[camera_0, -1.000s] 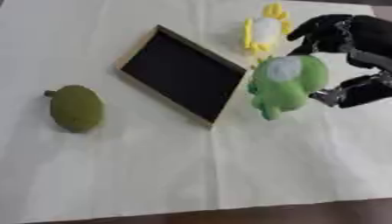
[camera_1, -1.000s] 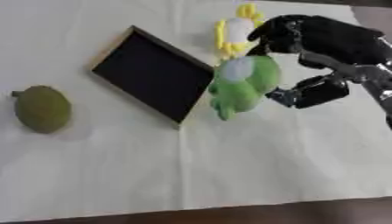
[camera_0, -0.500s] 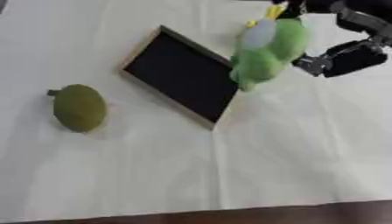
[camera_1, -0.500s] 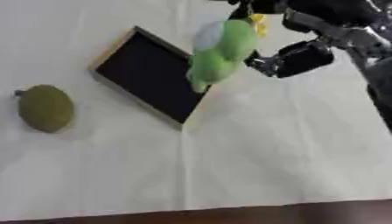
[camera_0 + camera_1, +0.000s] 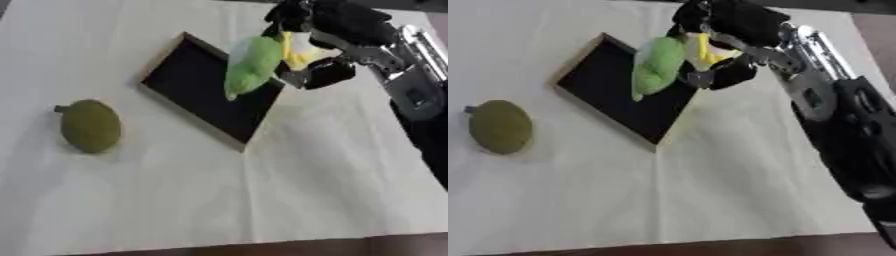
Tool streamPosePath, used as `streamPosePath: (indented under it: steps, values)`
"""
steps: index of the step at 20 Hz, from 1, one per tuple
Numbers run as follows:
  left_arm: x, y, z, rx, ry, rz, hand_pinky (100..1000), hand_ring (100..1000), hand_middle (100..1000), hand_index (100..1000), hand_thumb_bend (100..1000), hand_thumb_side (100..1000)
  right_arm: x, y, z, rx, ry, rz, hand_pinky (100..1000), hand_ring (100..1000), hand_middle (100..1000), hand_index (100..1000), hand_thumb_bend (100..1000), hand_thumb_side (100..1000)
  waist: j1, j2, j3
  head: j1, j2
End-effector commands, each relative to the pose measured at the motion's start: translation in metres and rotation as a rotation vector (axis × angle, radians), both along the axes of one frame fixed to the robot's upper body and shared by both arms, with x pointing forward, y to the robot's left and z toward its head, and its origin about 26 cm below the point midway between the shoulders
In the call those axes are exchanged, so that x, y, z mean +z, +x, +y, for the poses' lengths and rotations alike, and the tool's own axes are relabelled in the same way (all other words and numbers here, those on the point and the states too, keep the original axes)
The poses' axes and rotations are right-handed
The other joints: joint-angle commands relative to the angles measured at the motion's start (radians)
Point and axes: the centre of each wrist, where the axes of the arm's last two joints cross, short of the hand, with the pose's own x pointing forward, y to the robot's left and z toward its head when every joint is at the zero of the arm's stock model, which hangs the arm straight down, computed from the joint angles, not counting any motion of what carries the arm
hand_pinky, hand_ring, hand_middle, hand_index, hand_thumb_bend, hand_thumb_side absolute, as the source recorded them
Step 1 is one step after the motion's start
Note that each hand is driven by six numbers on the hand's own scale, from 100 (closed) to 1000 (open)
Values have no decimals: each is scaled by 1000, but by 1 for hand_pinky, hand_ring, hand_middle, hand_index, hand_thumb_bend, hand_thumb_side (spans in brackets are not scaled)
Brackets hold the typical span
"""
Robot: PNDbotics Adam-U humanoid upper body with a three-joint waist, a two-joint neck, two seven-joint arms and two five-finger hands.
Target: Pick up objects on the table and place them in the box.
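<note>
Cloth (image 5: pixel 219 200) of pale cream colour covers the whole table, creased with a few faint fold lines, and its bare near part holds nothing but those creases. Farther in, well to the left, a dull olive-green round fruit-like object with a short dark stem (image 5: pixel 90 125) lies flat on the cloth, apart from everything else. Beyond it, toward the middle, sits a shallow rectangular box with a black inside and a light wooden rim (image 5: pixel 206 90), turned askew so that one corner points toward the near edge. Over the box's right part hangs a soft bright green plush toy with a paler patch at its top (image 5: pixel 250 66), lifted clear of the cloth and dangling lengthwise above the black interior. The robot's black right hand (image 5: pixel 322 30) comes in from the right on a silver and black arm; its fingers are curled around the upper end of the green toy, holding it in the air. Just behind the toy and partly hidden by the hand, a yellow and white soft object (image 5: pixel 707 49) shows at the far side of the box.
</note>
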Motion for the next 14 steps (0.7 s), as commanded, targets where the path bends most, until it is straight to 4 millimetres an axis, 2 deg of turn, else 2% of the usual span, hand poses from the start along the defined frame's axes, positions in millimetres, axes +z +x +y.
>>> streamPosePath:
  steps: [1,7,11,12,13,14]
  values:
    - [6,-2,-1,-13,7,-19,722,780,742,803,100,670,-3,9,5,-24,-25,-17,831,808,543,740,100,314,4,-18,2,-5,-13]
    - [6,-2,-2,-19,6,-18,722,781,743,803,100,670,-31,25,10,-77,-75,27,846,824,580,769,100,322,4,-14,6,-10,-16]
    - [6,-2,-2,-20,6,-15,723,782,744,803,100,671,-44,28,10,-77,-100,47,862,853,620,807,100,306,3,-11,7,-9,-15]
    - [6,-2,-2,-21,5,-15,723,783,744,803,100,671,-46,28,11,-69,-114,52,884,926,714,871,100,292,3,-11,7,-9,-15]
    - [6,-2,-3,-22,5,-15,723,783,744,803,100,671,-47,28,11,-61,-130,57,888,936,727,880,100,291,3,-11,7,-9,-14]
    - [6,-2,-3,-23,5,-15,723,783,744,803,100,671,-47,27,11,-56,-144,59,918,993,790,929,100,286,3,-11,7,-9,-15]
